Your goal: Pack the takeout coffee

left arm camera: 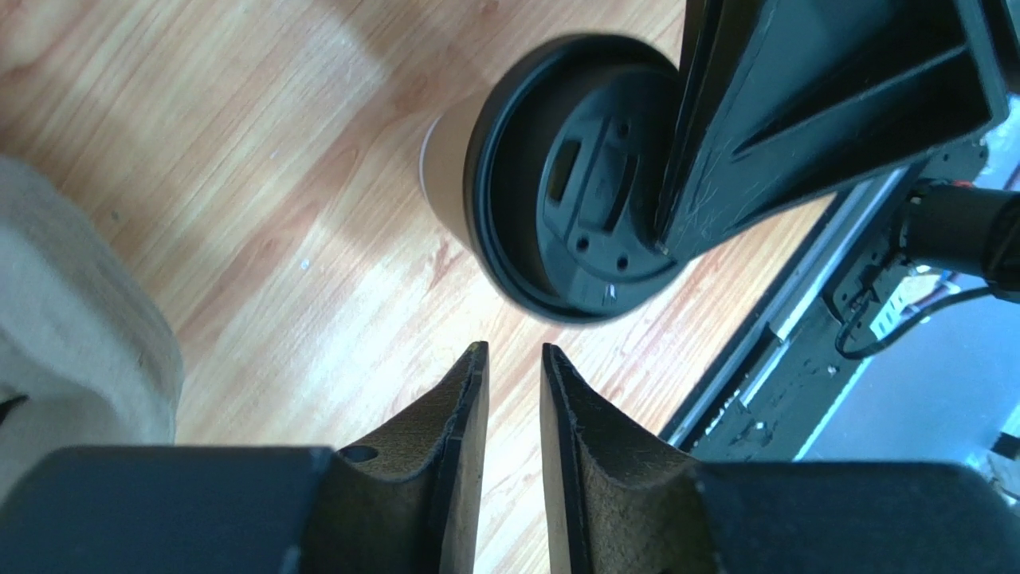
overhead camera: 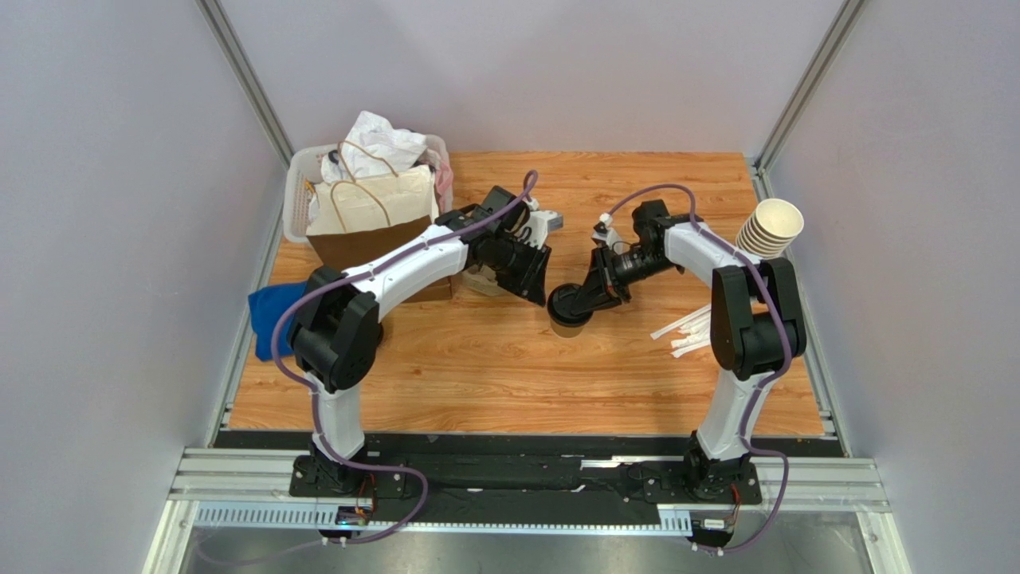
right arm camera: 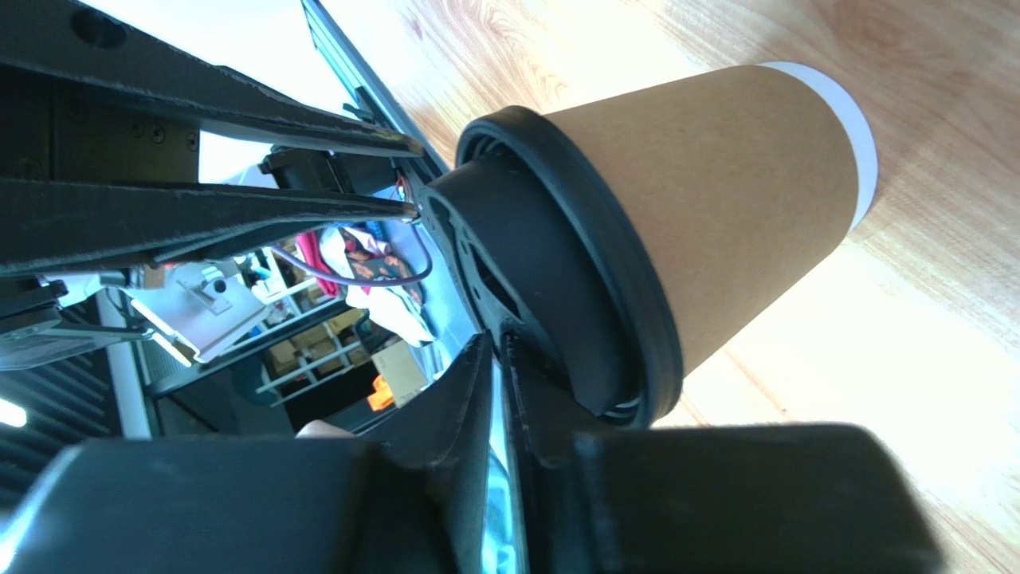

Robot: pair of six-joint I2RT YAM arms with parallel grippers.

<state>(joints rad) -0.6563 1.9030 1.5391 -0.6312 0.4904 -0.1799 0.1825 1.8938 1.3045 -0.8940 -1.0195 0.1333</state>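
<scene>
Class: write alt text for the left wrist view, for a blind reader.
A tan coffee cup with a black lid sits upper middle against the wooden table. The left pincer shows at the bottom, fingers slightly apart and empty; a black finger of the right pincer overlaps the lid's right edge.

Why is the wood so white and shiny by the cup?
Right wrist view: strong light washes out the table beside the takeout coffee. Left wrist view: bright streaks cross the table, while the black lid looks dark. Top external view: even light, no glare.
</scene>
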